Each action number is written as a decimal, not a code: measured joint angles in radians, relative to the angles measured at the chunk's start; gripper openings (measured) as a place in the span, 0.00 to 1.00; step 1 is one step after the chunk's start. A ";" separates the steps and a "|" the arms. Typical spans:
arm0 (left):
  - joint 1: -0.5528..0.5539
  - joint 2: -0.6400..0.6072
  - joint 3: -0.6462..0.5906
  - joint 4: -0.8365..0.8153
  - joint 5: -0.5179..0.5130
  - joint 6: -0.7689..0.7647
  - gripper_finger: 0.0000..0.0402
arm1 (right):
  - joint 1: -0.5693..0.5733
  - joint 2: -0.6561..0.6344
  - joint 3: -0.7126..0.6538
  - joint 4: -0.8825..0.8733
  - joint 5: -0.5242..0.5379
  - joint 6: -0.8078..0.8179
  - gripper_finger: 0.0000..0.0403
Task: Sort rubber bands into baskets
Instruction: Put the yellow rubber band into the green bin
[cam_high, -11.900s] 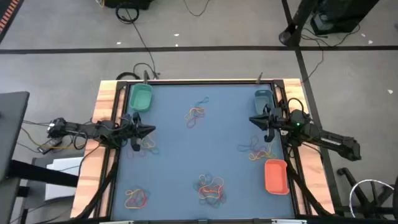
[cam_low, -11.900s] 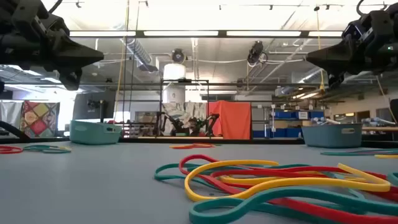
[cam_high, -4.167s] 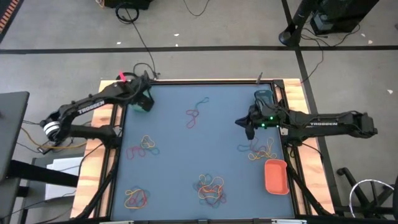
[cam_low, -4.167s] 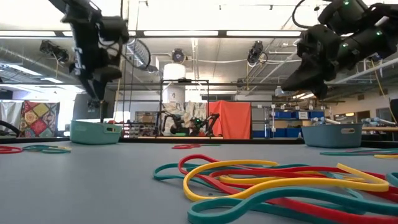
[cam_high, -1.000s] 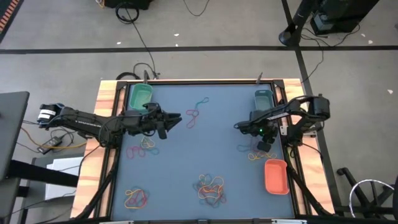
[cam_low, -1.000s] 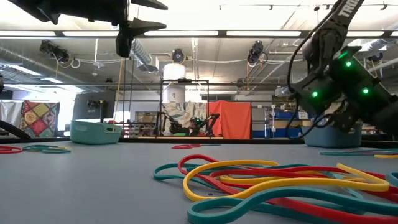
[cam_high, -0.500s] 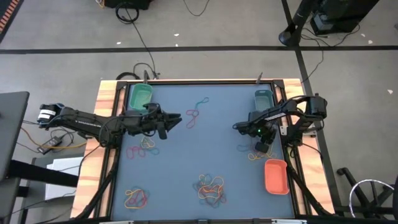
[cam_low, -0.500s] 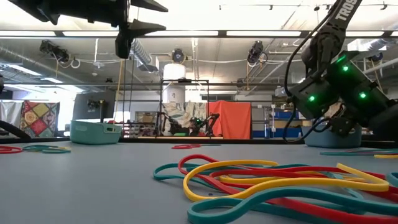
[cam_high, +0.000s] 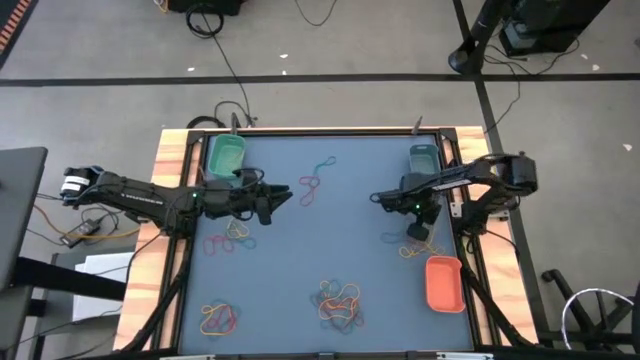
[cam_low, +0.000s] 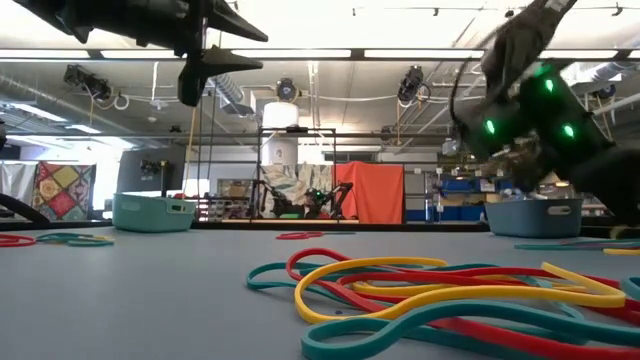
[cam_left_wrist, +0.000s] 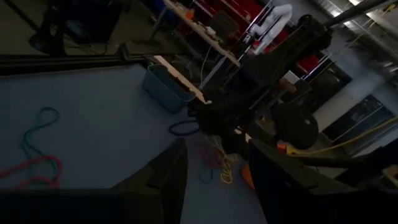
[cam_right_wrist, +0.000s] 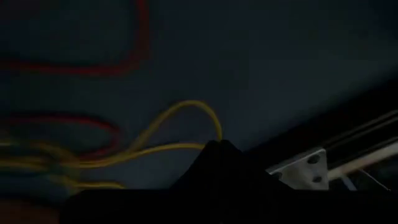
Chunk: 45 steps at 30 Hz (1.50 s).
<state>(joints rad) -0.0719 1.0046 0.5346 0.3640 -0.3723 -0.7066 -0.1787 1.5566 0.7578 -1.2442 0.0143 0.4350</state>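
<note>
Rubber bands lie in several small piles on the blue-grey table: a right-hand pile (cam_high: 408, 245), one at the far middle (cam_high: 315, 186), one on the left (cam_high: 228, 238) and two near the front edge (cam_high: 340, 303). The green basket (cam_high: 225, 155) and the teal basket (cam_high: 423, 160) stand at the far corners. The orange-red basket (cam_high: 444, 283) stands at the near right. My right gripper (cam_high: 414, 234) points down into the right-hand pile, shut on a yellow rubber band (cam_right_wrist: 168, 127). My left gripper (cam_high: 283, 192) hovers open and level beside the far-middle pile, holding nothing. My right gripper pinches the yellow rubber band at the bend of its loop (cam_right_wrist: 215, 132), where two strands run together into the shut fingertips (cam_right_wrist: 214, 152). The fingers come from above, pointing down. The rest of the band lies on the table among red and yellow bands.
Wooden rails (cam_high: 168, 230) run along the table's left and right sides. Black cables (cam_high: 225, 115) lie behind the far edge. In the low view, a tangle of red, yellow and teal bands (cam_low: 450, 295) fills the near foreground. Bare table surface (cam_high: 350, 235) lies between the piles.
My right gripper has come down and turned to point into the right-hand pile, reaching the bands. My left arm has moved up and sideways, and its gripper has opened.
</note>
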 joint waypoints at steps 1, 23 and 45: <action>0.000 0.000 0.000 0.002 0.002 0.003 0.43 | 0.002 -0.026 0.020 -0.009 0.000 0.014 0.01; 0.000 0.171 0.002 0.245 0.065 0.053 0.43 | 0.142 -0.157 0.652 0.130 0.098 0.174 0.01; 0.014 0.326 0.229 0.136 0.204 0.471 0.60 | 0.233 0.091 0.978 0.265 0.096 0.060 0.01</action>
<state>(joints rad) -0.0580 1.3310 0.7634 0.5004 -0.1684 -0.2360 0.0540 1.6478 1.7354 -0.9795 0.1103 0.4954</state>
